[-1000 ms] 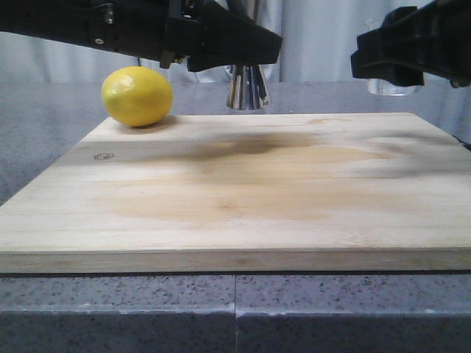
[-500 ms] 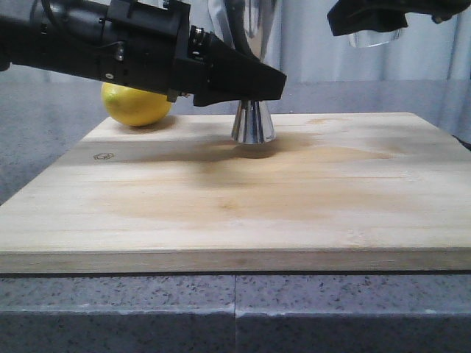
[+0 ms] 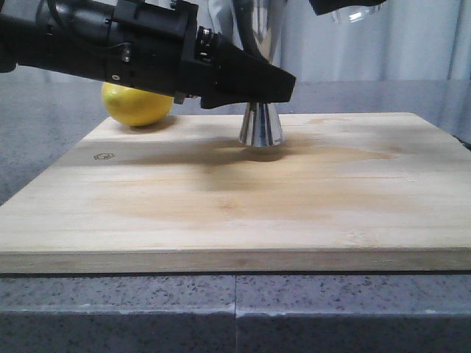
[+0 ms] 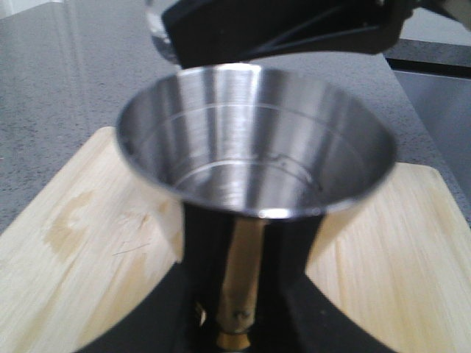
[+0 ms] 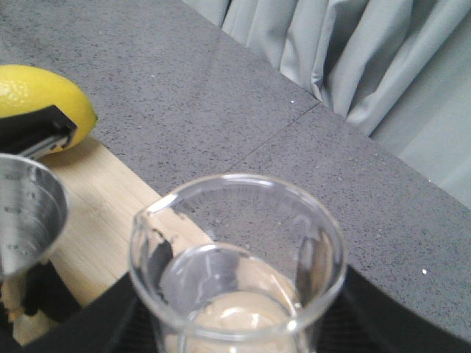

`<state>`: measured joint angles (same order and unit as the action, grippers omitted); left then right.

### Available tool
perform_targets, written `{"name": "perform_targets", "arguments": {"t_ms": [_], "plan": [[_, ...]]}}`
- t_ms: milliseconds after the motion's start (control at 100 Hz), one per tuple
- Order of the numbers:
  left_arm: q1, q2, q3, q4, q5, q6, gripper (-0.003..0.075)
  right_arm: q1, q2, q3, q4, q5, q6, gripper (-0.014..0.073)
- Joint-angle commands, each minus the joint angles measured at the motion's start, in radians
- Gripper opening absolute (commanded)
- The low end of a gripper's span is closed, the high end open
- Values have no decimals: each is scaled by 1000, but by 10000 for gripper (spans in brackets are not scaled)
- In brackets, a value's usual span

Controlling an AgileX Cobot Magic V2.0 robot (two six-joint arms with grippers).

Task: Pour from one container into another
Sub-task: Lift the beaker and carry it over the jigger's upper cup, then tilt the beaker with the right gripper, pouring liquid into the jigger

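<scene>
The left gripper [image 3: 283, 84] is clamped on the jigger [image 3: 260, 123], which is held upright just above the board [image 3: 243, 198] near its far edge. The right gripper [image 3: 346, 7] grips the beaker [image 5: 239, 272] aloft above the board's far right. A lemon [image 3: 137, 105] sits at the far left corner.

a: where's the steel jigger [image 3: 260, 125]?
b: held upright just above the wooden board, its flared base just off the wood, the empty shiny cup facing up, a gold band at the waist.
a: and the clear glass beaker [image 5: 237, 265]?
b: held high, upright, pouring lip towards the jigger.
</scene>
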<state>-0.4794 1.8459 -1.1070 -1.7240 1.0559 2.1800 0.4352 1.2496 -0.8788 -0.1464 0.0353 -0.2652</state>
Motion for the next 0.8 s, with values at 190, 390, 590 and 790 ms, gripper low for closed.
{"name": "perform_targets", "arguments": {"t_ms": [190,390,590,790], "plan": [[-24,-44,-30,-61,74,5,42,13,-26,-42,-65,-63,-9,322],[-25,-44,-30,-61,74,5,42,61,-26,-42,-130,-56,-9,322],[-25,-44,-30,-61,74,5,42,65,-26,-42,-176,-46,-9,322],[-25,-44,-30,-61,74,5,42,94,-26,-42,-246,-35,-9,322]]}}
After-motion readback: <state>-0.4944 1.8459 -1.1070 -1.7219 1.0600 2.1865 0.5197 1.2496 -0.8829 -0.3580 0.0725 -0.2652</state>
